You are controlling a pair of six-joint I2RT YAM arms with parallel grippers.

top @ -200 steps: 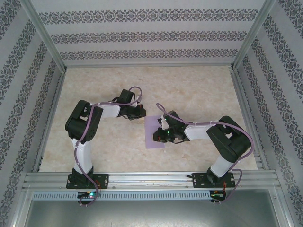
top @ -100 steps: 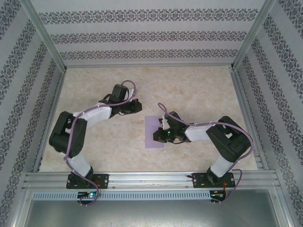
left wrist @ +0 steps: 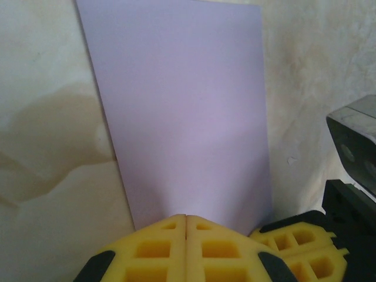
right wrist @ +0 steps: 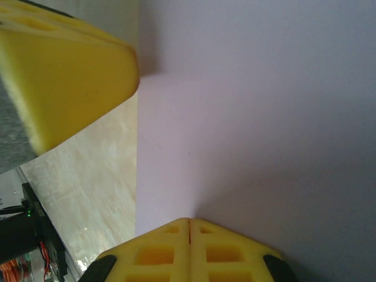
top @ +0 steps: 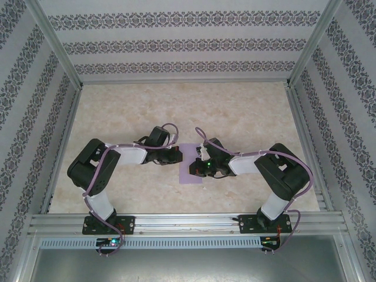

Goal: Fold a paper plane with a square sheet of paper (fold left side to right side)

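- Paper (top: 188, 175): lies flat on the table (top: 247, 111), near the middle and towards the near edge, between the two arms. In the top view it is a narrow upright lavender rectangle, and the right arm covers part of its right side.
- Left gripper (top: 178, 156): jaws together. In the left wrist view the two yellow pads meet along one closed seam (left wrist: 187, 218).
- Paper relative to the left gripper: the tip sits at the paper's left edge. In the left wrist view the paper (left wrist: 182, 111) stretches away from the closed tip, and its nearest edge is hidden behind the pads. Bare table (left wrist: 47, 129) shows to the left of the sheet.
- Right gripper (top: 197, 160): jaws together. In the right wrist view the pads meet along one closed seam (right wrist: 189, 221).
- Paper relative to the right gripper: the tip is over the sheet. In the right wrist view the paper (right wrist: 264, 117) runs from the closed tip outward, with its long edge to the left and table (right wrist: 88, 176) beyond that edge.
- Gripper spacing: the two tips are just beside each other across the sheet. A yellow pad of the right gripper (left wrist: 296, 244) shows at the lower right of the left wrist view. A pad of the left gripper (right wrist: 64, 76) shows at the upper left of the right wrist view, at the paper's edge.
- Contact: whether either closed tip presses on the paper or sits just above it cannot be told.
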